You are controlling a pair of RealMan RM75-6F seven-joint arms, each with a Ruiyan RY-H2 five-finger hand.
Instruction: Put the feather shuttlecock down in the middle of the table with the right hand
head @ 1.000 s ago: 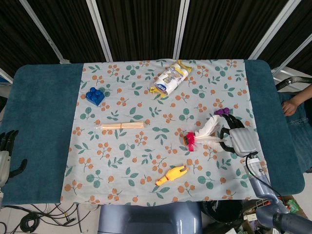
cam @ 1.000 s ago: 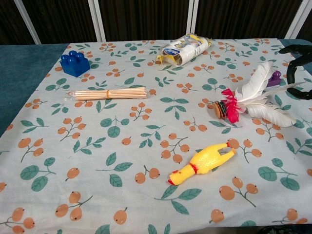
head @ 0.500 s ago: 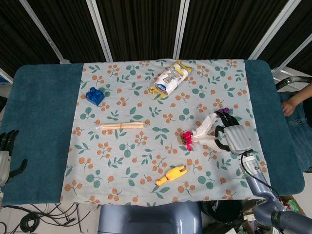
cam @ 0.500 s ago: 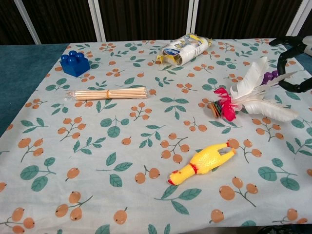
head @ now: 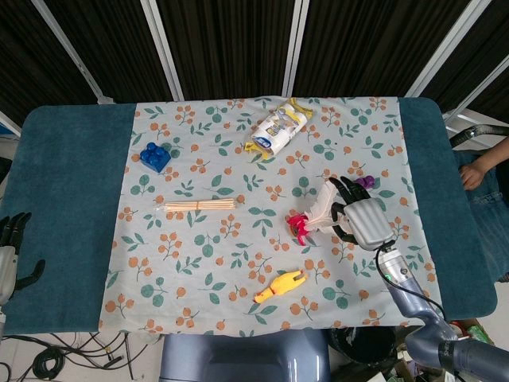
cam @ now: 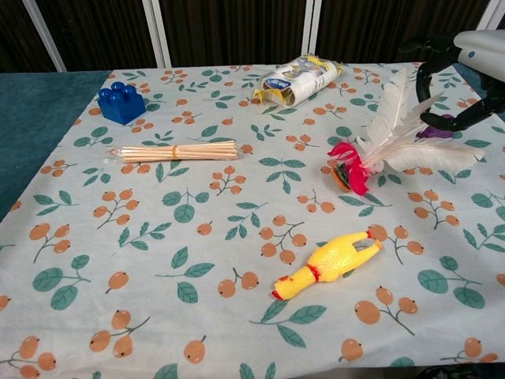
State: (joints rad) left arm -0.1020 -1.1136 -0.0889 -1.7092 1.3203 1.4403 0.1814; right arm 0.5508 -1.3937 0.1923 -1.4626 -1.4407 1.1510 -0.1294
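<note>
The feather shuttlecock (head: 312, 218) has white feathers and a pink and red base. My right hand (head: 363, 220) grips its feathers at the right of the floral cloth (head: 238, 239). In the chest view the shuttlecock (cam: 377, 146) tilts, feathers up toward my right hand (cam: 470, 59) and base low over the cloth. I cannot tell whether the base touches it. My left hand (head: 9, 253) hovers at the far left edge of the table with its fingers apart and holds nothing.
A yellow rubber chicken (head: 280, 285) lies just in front of the shuttlecock. A stick bundle (head: 199, 205), a blue brick (head: 155, 157) and a snack bag (head: 278, 127) lie further left and back. A purple object (head: 364, 182) sits behind my right hand. A person's hand (head: 479, 169) shows at the right edge.
My right hand has taken hold of the feathers and carried the shuttlecock left, toward the table's middle, tilting its feathers upward. The left hand has not moved.
</note>
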